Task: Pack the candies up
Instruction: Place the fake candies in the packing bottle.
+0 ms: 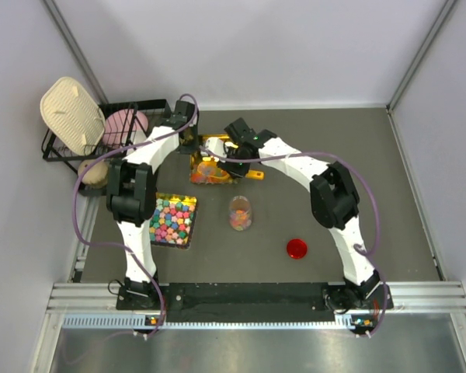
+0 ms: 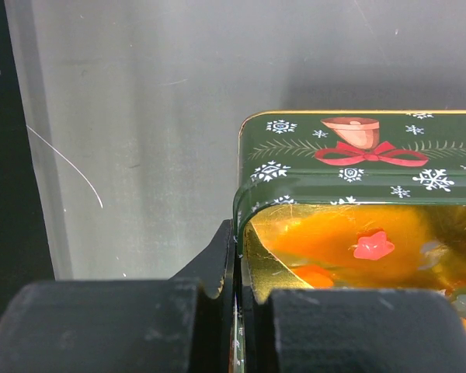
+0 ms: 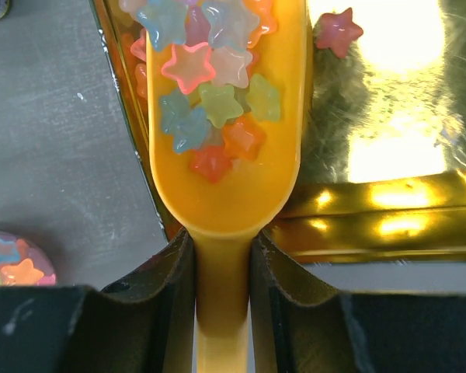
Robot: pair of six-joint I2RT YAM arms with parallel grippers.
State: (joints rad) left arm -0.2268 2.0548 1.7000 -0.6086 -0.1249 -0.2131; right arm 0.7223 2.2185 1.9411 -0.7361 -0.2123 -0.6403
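Note:
The candies are tiny star-shaped pieces in orange, pink, pale green and blue. A heap of them (image 3: 210, 70) lies in an orange scoop (image 3: 225, 186) over the near corner of the open green Christmas tin (image 2: 357, 167), whose inside is gold (image 3: 388, 155). One pink star (image 3: 339, 33) lies loose in the tin; a pink star also shows in the left wrist view (image 2: 373, 245). My right gripper (image 3: 223, 249) is shut on the scoop's handle. My left gripper (image 2: 237, 260) is shut on the tin's side wall. In the top view both grippers, left (image 1: 188, 134) and right (image 1: 227, 155), meet at the tin (image 1: 208, 172).
A clear jar (image 1: 240, 212) holding some candies stands in front of the tin; it also shows in the right wrist view (image 3: 12, 264). A red lid (image 1: 297, 249) lies to its right. A tray of larger bold-coloured candies (image 1: 173, 220) sits left. A black dish rack (image 1: 101, 136) stands at the back left.

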